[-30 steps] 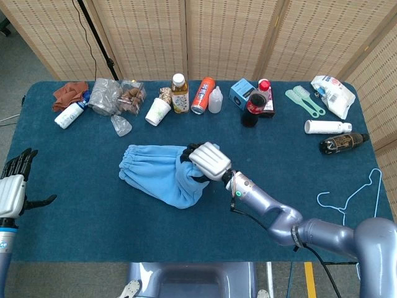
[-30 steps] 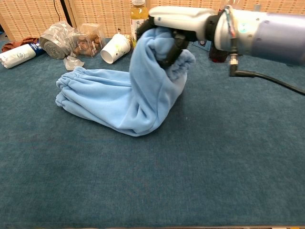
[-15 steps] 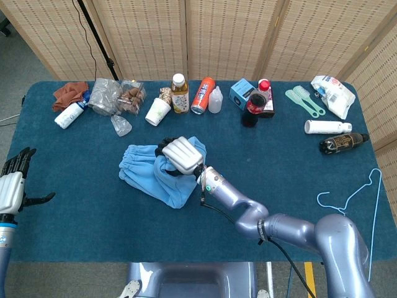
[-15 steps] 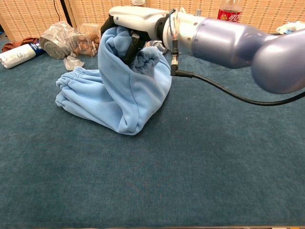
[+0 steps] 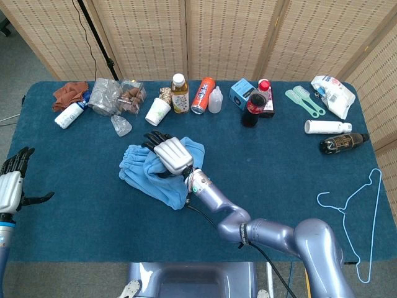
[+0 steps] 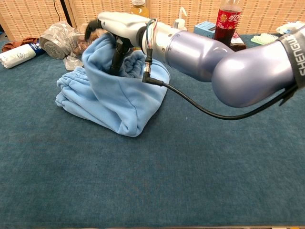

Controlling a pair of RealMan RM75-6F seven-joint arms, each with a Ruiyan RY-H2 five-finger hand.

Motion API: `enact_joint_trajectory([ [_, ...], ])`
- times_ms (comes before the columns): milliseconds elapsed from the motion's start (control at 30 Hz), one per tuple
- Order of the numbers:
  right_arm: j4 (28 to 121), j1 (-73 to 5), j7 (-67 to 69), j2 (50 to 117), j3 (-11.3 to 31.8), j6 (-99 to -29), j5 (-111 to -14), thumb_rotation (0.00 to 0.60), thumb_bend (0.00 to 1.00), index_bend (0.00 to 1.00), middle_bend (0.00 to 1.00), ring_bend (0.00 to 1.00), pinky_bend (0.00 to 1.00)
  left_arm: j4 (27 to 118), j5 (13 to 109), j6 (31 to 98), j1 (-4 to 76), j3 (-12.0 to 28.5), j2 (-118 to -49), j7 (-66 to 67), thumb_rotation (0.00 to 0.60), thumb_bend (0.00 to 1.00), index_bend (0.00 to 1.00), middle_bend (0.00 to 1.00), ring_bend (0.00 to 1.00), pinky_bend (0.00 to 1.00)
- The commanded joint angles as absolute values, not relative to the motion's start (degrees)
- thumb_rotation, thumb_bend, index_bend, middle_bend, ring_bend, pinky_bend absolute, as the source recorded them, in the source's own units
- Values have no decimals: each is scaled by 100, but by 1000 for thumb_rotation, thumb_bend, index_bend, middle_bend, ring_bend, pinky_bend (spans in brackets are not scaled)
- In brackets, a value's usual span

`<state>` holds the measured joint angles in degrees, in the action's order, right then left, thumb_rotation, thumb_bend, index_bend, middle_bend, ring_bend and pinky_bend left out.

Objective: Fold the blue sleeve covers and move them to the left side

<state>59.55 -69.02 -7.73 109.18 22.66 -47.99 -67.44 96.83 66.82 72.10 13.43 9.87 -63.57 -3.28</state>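
The light blue sleeve cover (image 5: pixel 149 177) (image 6: pixel 119 102) lies bunched in the middle of the dark blue table, its right end folded up and over toward the left. My right hand (image 5: pixel 169 156) (image 6: pixel 114 29) has opened and is letting go of that lifted end, with cloth draped under the palm and dark fingers reaching leftward. The gathered cuff (image 6: pixel 64 90) rests flat on the table at the left. My left hand (image 5: pixel 13 185) hovers open at the table's left edge, far from the cloth, and shows only in the head view.
Along the far edge stand a paper cup (image 5: pixel 157 112), a tea bottle (image 5: pixel 180 93), a red can (image 5: pixel 203 95), a cola bottle (image 5: pixel 254 102) and plastic bags (image 5: pixel 104 96). Brushes (image 5: pixel 305 100) and a dark bottle (image 5: pixel 343 143) sit at right. A blue hanger (image 5: pixel 353 205) lies at the right edge.
My right hand has carried the gripped end of the sleeve cover leftward over the rest of the cloth, deepening the fold. The left hand has barely moved.
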Motion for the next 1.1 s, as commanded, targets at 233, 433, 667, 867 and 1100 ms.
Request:
enact_joint_trajectory([
  [233,6437,-6814,-1169,10957,2675,-5355,-6292,600,0,0,0,0,55,9691,6745,7213,1342,962,-6360,-325,600,0,0,0,0,0],
  [433,6919,-6550,-1088,10514,2812,-5515,-6180,600,0,0,0,0,55,9622,7070,7162,1420,886,-6436,-398,600,0,0,0,0,0],
  [667,8078,-5849,-831,9243,2650,-5668,-6485,600,0,0,0,0,55,9263,7862,7259,1550,786,-6603,-870,600,0,0,0,0,0],
  [867,8973,-4901,-367,7765,2307,-5865,-6881,600,0,0,0,0,55,8882,8884,7581,1882,809,-6786,-1329,600,8,0,0,0,0],
  [1100,8847,-3914,991,6807,1567,-6404,-8016,600,0,0,0,0,55,8929,9506,7486,2468,940,-6813,-1404,600,25,0,0,0,0],
])
